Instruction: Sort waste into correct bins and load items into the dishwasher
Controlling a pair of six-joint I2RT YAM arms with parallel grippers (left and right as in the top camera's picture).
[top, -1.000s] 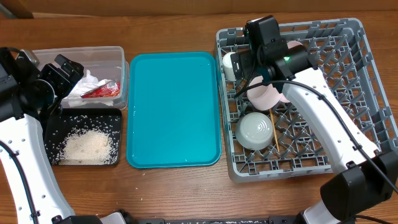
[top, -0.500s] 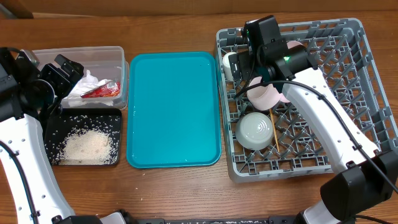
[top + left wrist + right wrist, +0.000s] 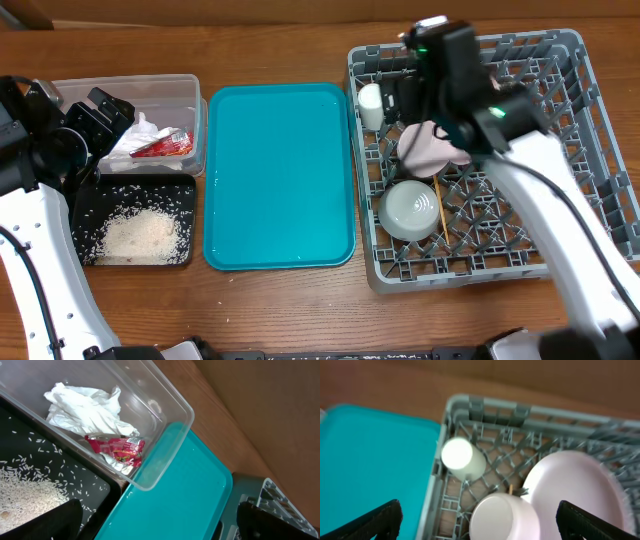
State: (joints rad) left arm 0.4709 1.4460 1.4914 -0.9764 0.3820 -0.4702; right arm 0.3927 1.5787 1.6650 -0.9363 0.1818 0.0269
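Currently right tool spread above rack with cup, pink bowl, plate; left tool spread near tub.

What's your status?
Left gripper open by clear tub; right gripper open over dish rack. Wrapper in tub, rice in black tray, white cup, bowls, pink plate racked. Nothing blocking.
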